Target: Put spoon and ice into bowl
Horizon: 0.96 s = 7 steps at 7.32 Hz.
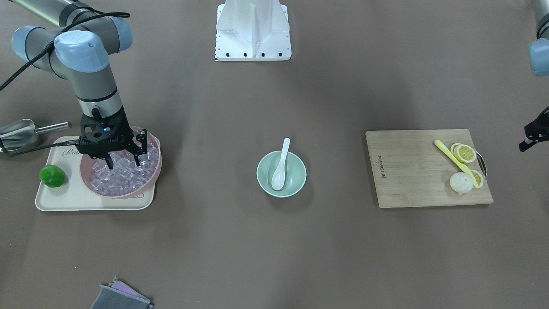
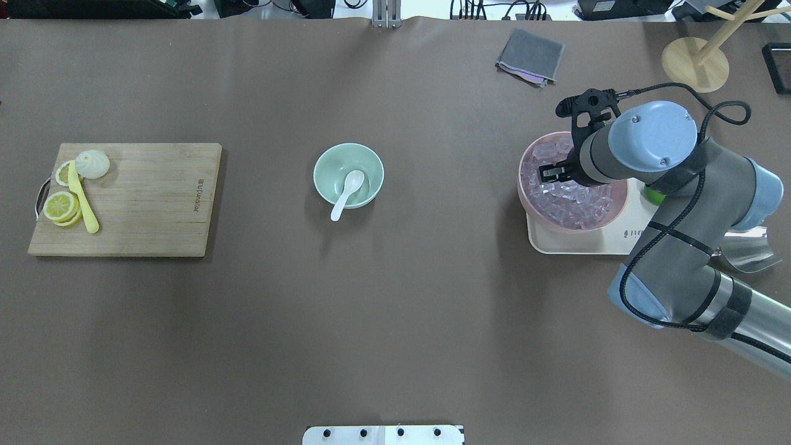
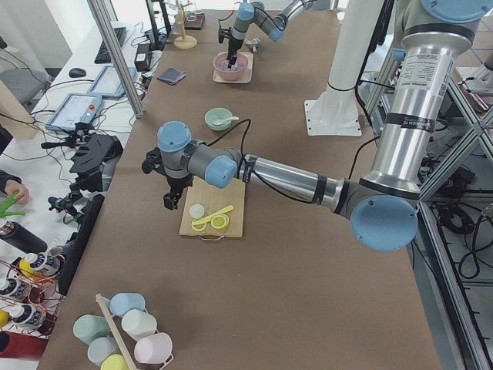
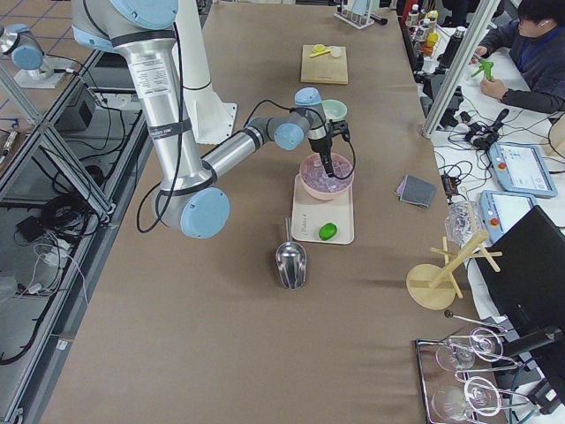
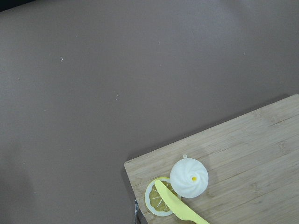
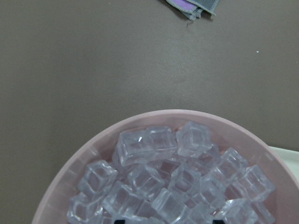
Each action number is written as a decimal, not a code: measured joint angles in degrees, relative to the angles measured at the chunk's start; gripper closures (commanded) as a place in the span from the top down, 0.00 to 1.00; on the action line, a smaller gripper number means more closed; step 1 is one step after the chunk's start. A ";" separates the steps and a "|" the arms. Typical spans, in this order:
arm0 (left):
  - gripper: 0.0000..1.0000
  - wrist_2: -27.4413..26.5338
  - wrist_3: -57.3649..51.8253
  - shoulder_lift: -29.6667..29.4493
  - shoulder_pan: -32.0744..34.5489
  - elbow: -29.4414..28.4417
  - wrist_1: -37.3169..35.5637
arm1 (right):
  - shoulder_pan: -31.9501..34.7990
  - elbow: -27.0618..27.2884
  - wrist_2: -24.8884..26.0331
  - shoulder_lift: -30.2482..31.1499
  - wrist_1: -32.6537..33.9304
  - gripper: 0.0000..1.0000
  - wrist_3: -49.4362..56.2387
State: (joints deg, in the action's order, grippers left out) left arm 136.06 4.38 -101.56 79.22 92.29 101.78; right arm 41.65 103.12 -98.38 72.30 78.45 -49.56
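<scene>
Right claw [image 1: 124, 164] spread, tips down above ice [image 1: 116, 178] in pink bowl [image 1: 84, 180]; no cube pinched. Between the claws, bowl [image 1: 296, 174] holds spoon [image 1: 281, 167], no ice: spoon step done, ice step left. Left claw [image 1: 532, 135]: grip state cannot be told.

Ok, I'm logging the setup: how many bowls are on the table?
2. The mint-green bowl sits mid-table with the spoon in it; the pink bowl, full of ice, is on the tray under the right gripper.
</scene>
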 measured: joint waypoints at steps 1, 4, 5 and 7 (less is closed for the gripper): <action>0.99 0.09 0.03 0.03 -0.01 -0.05 0.00 | 0.11 -0.18 0.18 0.00 -0.03 0.65 0.51; 0.99 0.11 0.41 0.05 -0.10 -0.15 0.08 | 0.24 -0.13 0.29 0.31 0.02 0.64 0.77; 0.99 0.09 0.51 0.05 -0.11 -0.14 0.11 | 0.26 -0.05 0.29 0.56 0.05 0.64 0.78; 0.99 0.08 0.61 0.04 -0.17 -0.17 0.15 | 0.20 -0.05 0.31 0.81 0.11 0.63 0.76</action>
State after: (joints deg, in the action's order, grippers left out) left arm 136.15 4.99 -101.52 79.05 92.12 101.92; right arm 41.84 103.07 -98.07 73.12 78.56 -48.79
